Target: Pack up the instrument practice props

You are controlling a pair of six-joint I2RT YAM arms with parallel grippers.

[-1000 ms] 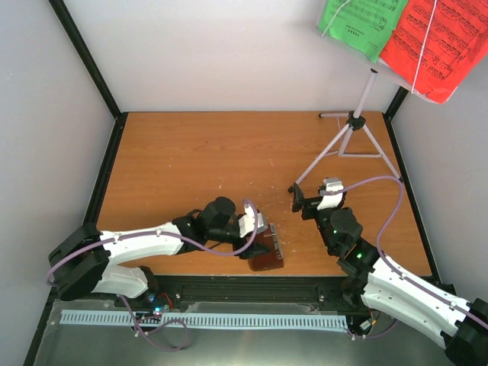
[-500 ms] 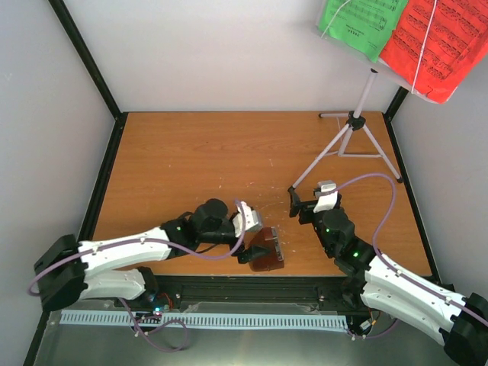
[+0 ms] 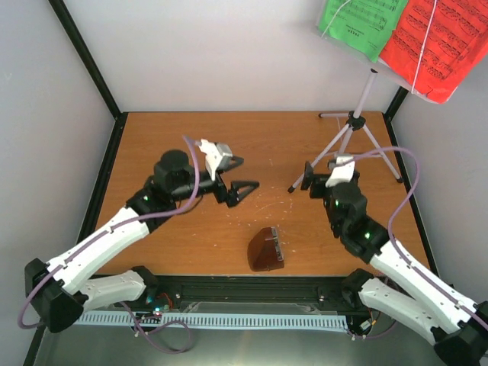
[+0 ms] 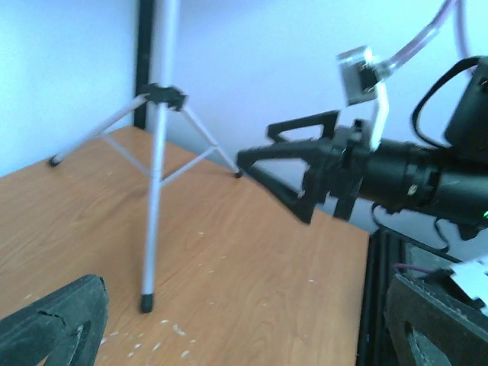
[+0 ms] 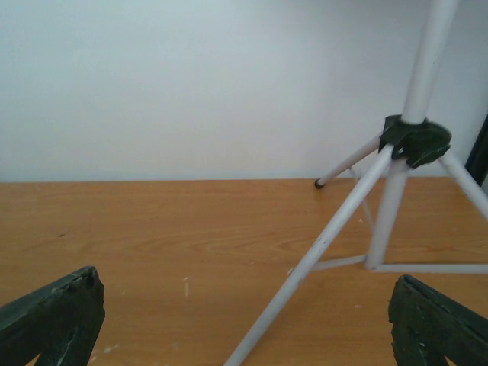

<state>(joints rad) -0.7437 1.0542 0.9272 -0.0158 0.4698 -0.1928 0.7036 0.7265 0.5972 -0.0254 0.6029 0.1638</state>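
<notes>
The dark brown metronome (image 3: 265, 250) sits alone near the table's front edge. The white tripod music stand (image 3: 353, 122) stands at the back right and carries the green sheet (image 3: 362, 21) and the red sheet (image 3: 435, 42) up top. My left gripper (image 3: 244, 174) is open and empty above the table's middle, well behind the metronome. My right gripper (image 3: 306, 179) is open and empty at the stand's near left leg. In the right wrist view the leg (image 5: 320, 244) runs between my wide-open fingers (image 5: 53, 316). The left wrist view shows the stand (image 4: 158, 152) and the right gripper (image 4: 301, 179).
Black frame posts stand at the back corners (image 3: 84, 57). A black rail (image 3: 252, 290) runs along the table's front edge. White walls close the back and sides. Small white specks dot the wood near the stand's foot (image 4: 145, 303).
My left gripper has let go of the metronome, opened and moved up and back to the left. My right gripper has moved back toward the stand's leg.
</notes>
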